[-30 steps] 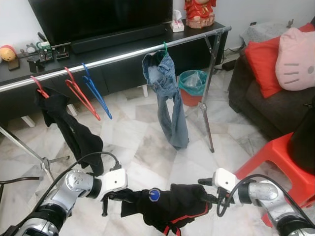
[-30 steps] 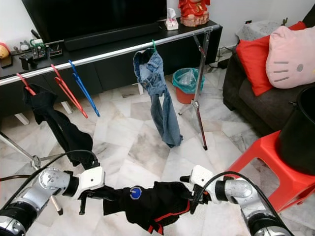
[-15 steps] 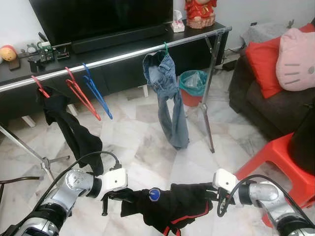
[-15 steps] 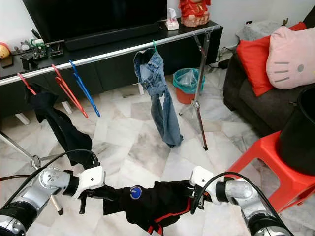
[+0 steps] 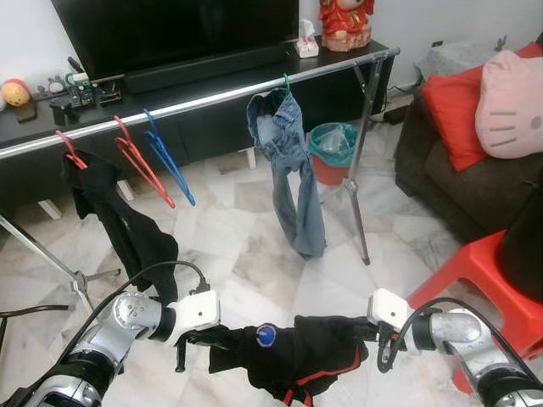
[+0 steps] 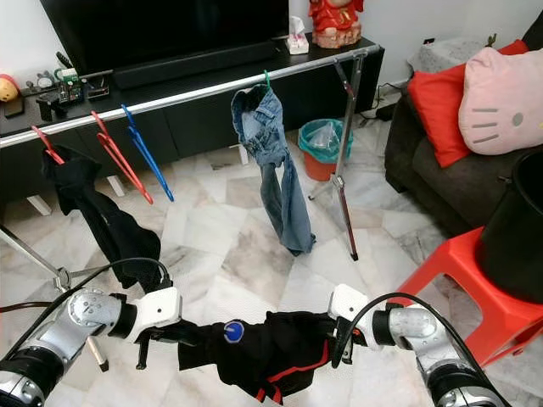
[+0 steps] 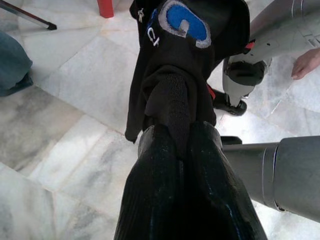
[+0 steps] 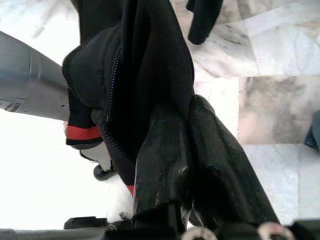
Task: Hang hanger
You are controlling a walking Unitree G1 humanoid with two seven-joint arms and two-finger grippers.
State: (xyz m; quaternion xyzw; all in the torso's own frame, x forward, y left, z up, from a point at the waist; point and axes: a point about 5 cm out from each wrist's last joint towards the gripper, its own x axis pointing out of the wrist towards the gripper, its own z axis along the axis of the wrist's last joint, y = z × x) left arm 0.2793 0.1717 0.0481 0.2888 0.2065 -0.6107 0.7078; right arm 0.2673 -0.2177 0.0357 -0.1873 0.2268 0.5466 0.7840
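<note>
Garment stretched between two grippers, low over the marble floor.
The left gripper and right gripper each clamped one end of the black cloth, well short of the rail.

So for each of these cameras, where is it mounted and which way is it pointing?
Left and right eye views: on the head, looking forward and down at both arms holding the black garment before the clothes rail.
Left wrist view: along the left gripper, clamped on the garment.
Right wrist view: along the right gripper, clamped on it.
All share the garment.
</note>
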